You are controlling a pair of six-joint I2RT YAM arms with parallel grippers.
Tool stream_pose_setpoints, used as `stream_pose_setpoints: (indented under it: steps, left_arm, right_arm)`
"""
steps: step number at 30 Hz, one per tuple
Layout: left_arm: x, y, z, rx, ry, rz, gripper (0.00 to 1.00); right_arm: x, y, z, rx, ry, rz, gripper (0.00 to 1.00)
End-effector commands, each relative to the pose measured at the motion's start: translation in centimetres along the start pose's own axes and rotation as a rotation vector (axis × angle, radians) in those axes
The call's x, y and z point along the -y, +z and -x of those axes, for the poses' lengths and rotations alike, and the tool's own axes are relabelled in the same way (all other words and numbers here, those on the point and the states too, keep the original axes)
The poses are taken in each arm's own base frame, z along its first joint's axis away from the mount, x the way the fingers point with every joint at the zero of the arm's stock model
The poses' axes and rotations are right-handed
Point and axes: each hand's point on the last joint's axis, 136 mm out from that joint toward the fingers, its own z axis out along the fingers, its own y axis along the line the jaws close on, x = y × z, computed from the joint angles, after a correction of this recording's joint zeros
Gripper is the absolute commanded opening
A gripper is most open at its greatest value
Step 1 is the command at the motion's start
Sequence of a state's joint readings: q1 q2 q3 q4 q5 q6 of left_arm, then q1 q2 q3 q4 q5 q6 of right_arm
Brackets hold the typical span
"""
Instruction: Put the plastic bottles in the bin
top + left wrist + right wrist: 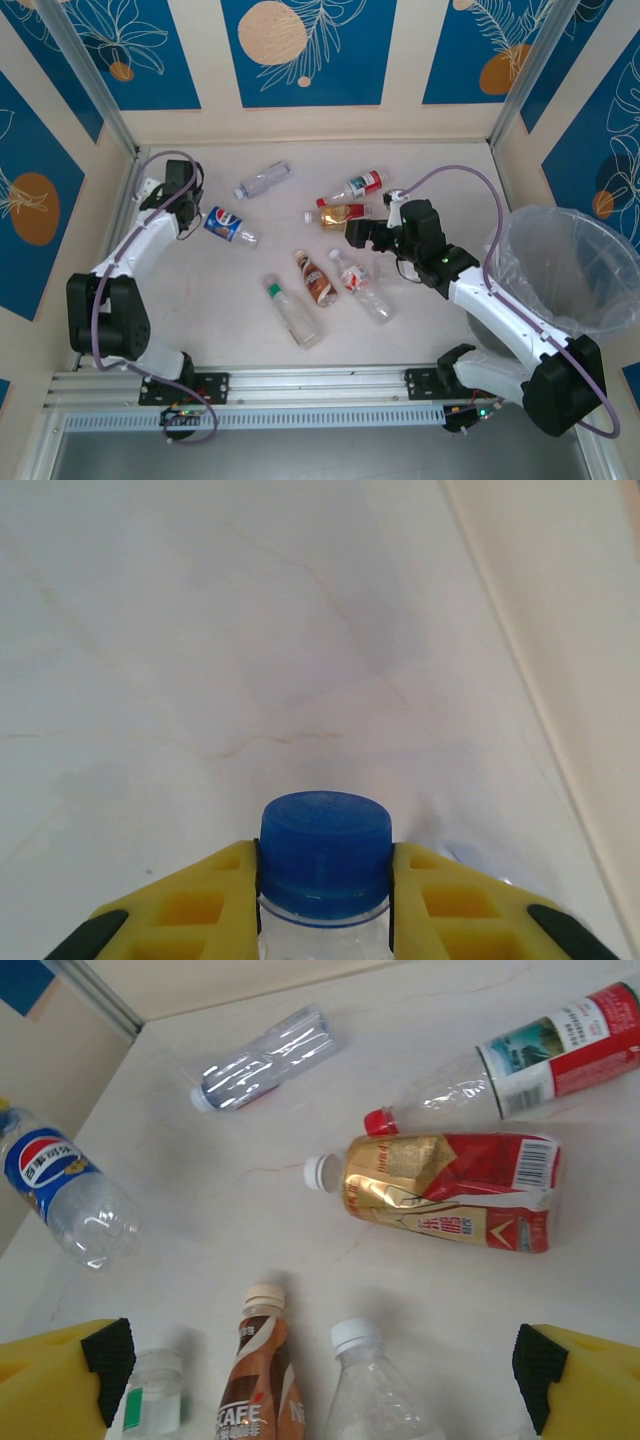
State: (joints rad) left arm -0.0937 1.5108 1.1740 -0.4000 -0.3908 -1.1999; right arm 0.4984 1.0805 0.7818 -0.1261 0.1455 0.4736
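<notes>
Entry 1, left hand (323,905): closed, yellow fingers (200,905) clamped on either side of neck of Pepsi bottle (228,226), just under blue cap (324,845).
Entry 2, Pepsi bottle: lies on its side on counter (200,320), well apart from bin (520,228). Long axis runs roughly across counter, cap end pointing away from bin, base toward bin.
Entry 3, right hand (355,236): spread wide, holds nothing, poised over other bottles (316,278) lying between Pepsi bottle and bin.

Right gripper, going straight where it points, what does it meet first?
Probably the brown coffee bottle or the clear white-capped bottle beside it; both lie ahead of the open right gripper, depth unclear.
</notes>
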Motion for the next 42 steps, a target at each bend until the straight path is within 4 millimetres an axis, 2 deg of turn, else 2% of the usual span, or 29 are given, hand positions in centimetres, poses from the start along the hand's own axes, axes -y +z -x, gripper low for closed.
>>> stream_pose_setpoints:
  steps: [1, 5, 8, 12, 15, 18, 20, 25, 28, 35, 42]
  left_arm:
    - [4.1, -2.3, -0.3, -0.105, 0.167, -0.168, 0.00]
    - [8.9, -5.2, -2.7, -0.215, 0.363, -0.438, 0.00]
    - [11.6, -7.9, -5.2, -0.257, 0.484, -0.640, 0.00]
    - [13.5, -11.2, -8.7, -0.315, 0.621, -0.764, 0.00]
    - [15.3, -14.6, -12.6, -0.372, 0.723, -0.896, 0.00]
    - [16.8, -17.9, -16.3, -0.466, 0.753, -1.053, 0.00]
    - [17.5, -19.6, -17.8, -0.518, 0.748, -1.130, 0.00]
    - [18.3, -21.4, -20.6, -0.580, 0.749, -1.179, 0.00]
    - [18.5, -22.1, -22.0, -0.621, 0.760, -1.194, 0.00]
    - [18.7, -22.6, -23.8, -0.660, 0.763, -1.206, 0.00]
    - [18.5, -23.1, -25.3, -0.704, 0.781, -1.242, 0.00]
  right_arm:
    - [-1.5, -0.4, 0.6, 0.034, -0.034, 0.079, 0.99]
    - [-3.1, -0.5, 0.7, 0.035, -0.076, 0.166, 0.99]
    - [-5.1, -1.1, 1.0, -0.005, -0.075, 0.295, 0.99]
    - [-6.9, -1.0, 1.4, -0.081, -0.024, 0.361, 0.99]
    - [-7.5, 0.0, 1.6, -0.102, 0.015, 0.373, 0.99]
    - [-9.2, 0.5, 1.5, -0.113, 0.039, 0.477, 0.99]
    - [-10.0, 0.6, 1.6, -0.127, 0.054, 0.526, 0.99]
    - [-11.5, 1.2, 1.3, -0.144, 0.036, 0.574, 0.99]
    - [-11.6, 2.1, 1.5, -0.117, 0.027, 0.549, 1.00]
    - [-11.6, 5.0, 2.1, -0.053, 0.055, 0.486, 1.00]
    - [-11.9, 6.8, 0.5, -0.012, 0.035, 0.421, 0.94]
